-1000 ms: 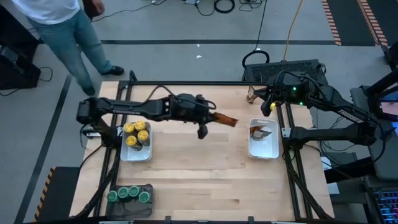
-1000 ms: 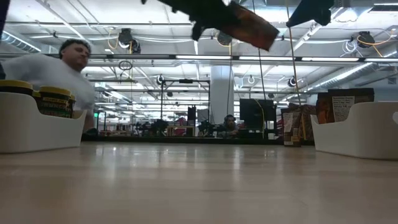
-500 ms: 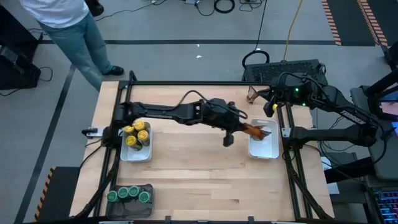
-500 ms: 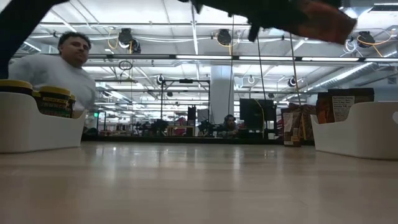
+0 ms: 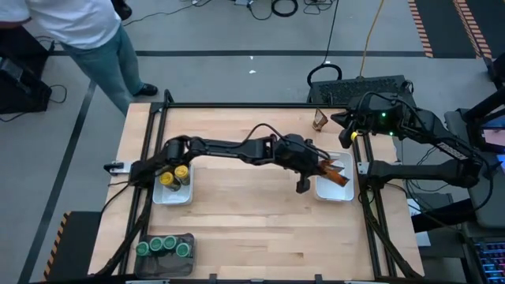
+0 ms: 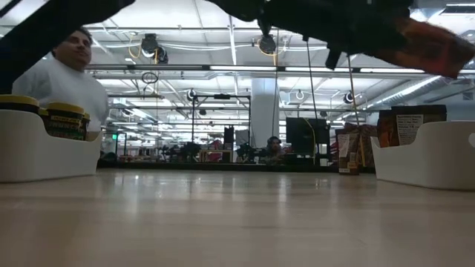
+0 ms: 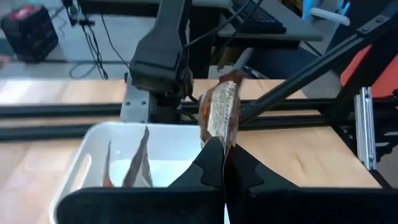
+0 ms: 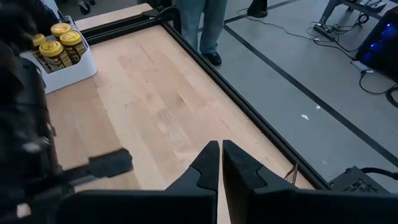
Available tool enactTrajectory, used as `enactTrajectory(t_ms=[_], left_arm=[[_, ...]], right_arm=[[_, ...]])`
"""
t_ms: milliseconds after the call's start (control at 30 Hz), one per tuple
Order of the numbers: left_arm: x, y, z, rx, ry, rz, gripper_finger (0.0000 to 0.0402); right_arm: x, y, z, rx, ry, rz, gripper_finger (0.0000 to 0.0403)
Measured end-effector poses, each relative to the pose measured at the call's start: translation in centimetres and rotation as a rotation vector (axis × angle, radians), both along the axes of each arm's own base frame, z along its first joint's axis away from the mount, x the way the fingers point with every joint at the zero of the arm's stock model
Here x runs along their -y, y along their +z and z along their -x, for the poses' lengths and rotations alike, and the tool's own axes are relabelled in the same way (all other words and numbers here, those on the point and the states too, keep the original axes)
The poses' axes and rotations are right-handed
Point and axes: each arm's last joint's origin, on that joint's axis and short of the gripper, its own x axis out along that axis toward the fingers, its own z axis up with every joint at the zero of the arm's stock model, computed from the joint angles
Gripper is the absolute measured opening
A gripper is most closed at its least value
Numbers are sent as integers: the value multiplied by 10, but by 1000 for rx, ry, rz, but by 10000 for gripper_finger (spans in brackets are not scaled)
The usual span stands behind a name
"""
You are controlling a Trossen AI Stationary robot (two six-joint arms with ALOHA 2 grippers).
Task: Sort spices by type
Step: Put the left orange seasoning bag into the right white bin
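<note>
My left gripper [image 5: 322, 168] reaches across the table and is shut on a brown-orange flat packet [image 5: 337, 176], which it holds above the right white tray [image 5: 347, 193]. Two more packets [image 7: 140, 163] stand on edge in that tray. Another packet [image 5: 319, 120] sits on the table's far right corner. Yellow-lidded jars [image 5: 175, 172] stand in the left white tray [image 5: 177, 196]. Green-lidded jars [image 5: 164, 246] fill the dark grey tray at the near left. My right gripper [image 5: 345, 138] waits shut above the table's far right edge, touching nothing. My left gripper pinches the packet's near end [image 7: 219, 138] between its two fingers [image 7: 208, 163]. It comes from the table's left. The packet sticks out beyond the fingertips, edge-on in the left wrist view, lifted clear above the right white tray.
Black frame rails run along the table's left, far and right sides. A person in a white top and jeans [image 5: 87, 31] stands beyond the far left corner. The wooden middle of the table [image 5: 245, 205] is bare. The right arm's base stands just right of the tray.
My left gripper has swept from mid-table toward the right edge, carrying the packet, and now holds it over the right white tray. The arm has stretched out low across the table. The person behind has shifted left.
</note>
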Motion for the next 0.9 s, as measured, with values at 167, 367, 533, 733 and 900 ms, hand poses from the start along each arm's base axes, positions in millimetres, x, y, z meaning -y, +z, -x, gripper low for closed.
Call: enactTrajectory(t_ms=[167,367,533,733,900], left_arm=[[-5,-19,-8,-54,61,89,0],[-6,-41,-15,-75,92,96,0],[-4,-47,-22,-92,138,111,0],[-4,-48,-29,-116,195,85,0],[-3,-65,-30,-186,174,84,0]], right_arm=[[0,1,0,8,0,5,0],[0,1,-1,16,-7,-3,0],[0,1,-1,22,-14,-12,0],[1,2,-1,34,-16,-11,0],[1,2,-1,43,-20,-14,0]])
